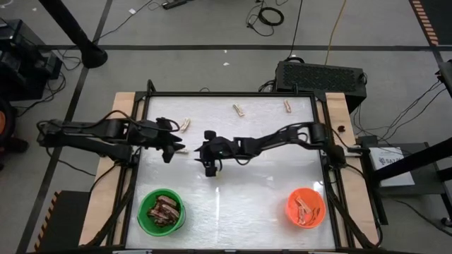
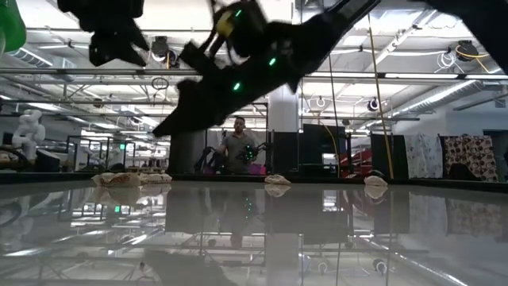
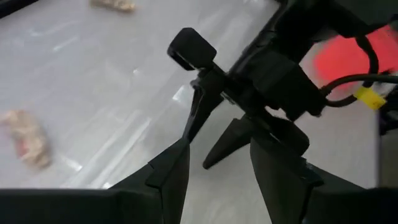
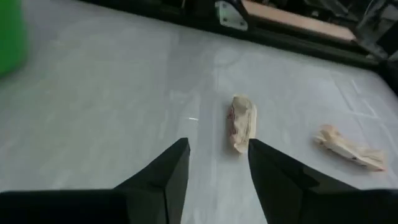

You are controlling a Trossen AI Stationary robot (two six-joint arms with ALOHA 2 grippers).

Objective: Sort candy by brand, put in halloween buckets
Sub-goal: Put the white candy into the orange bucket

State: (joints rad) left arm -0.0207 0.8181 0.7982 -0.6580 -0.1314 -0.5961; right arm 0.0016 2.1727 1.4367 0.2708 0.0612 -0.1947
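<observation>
Pale tan candy bars lie loose on the white table: one [image 1: 181, 149] between the two grippers, one [image 1: 185, 124] behind it, and two [image 1: 239, 109] [image 1: 287, 106] near the far edge. The green bucket [image 1: 161, 210] at the near left holds dark reddish-brown bars. The orange bucket [image 1: 305, 207] at the near right holds pale bars. My right gripper [image 4: 217, 146] hangs open above the table's middle, pointing toward the left, with a pale bar [image 4: 242, 121] just beyond its fingertips. My left gripper [image 3: 217, 149] is open and raised at the left, facing the right gripper [image 3: 249, 81].
Both arms reach in over the table's middle, and their grippers stand close together [image 1: 187, 148]. A second pale bar [image 4: 348, 149] lies beside the one in front of my right gripper. A black frame [image 1: 233, 94] runs round the table. A person [image 2: 238, 143] stands in the room beyond.
</observation>
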